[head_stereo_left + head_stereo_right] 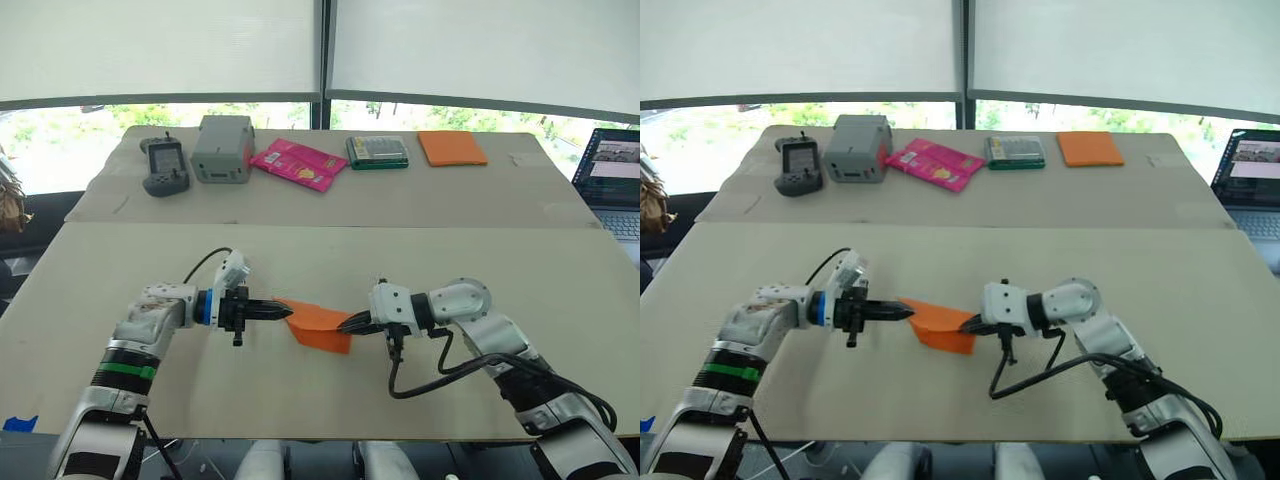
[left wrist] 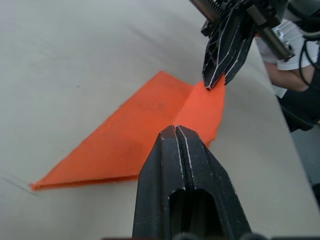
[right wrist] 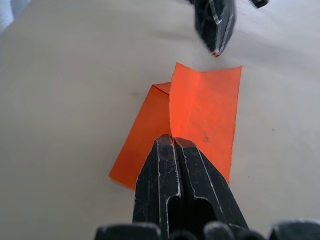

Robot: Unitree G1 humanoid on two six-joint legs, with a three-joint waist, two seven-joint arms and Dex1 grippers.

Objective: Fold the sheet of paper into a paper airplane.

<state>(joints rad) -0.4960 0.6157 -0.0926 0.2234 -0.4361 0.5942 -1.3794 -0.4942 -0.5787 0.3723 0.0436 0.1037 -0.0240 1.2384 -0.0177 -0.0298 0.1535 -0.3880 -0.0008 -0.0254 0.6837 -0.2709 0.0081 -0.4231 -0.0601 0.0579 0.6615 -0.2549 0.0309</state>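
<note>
Bright orange sheet of paper [image 1: 322, 327] on a plain beige table [image 1: 450, 250]; both tools black, left tool [image 1: 288, 313] and right tool [image 1: 344, 324]. Orange pad [image 1: 452, 148], pink packet [image 1: 297, 164], grey box [image 1: 222, 148].

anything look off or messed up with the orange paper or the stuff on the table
Nothing looks damaged or spilled. The sheet of paper is partly folded, one flap raised off the table; that fits mid-fold. The left gripper and right gripper meet it from opposite sides, fingers shut. Items at the far edge lie tidy.
</note>
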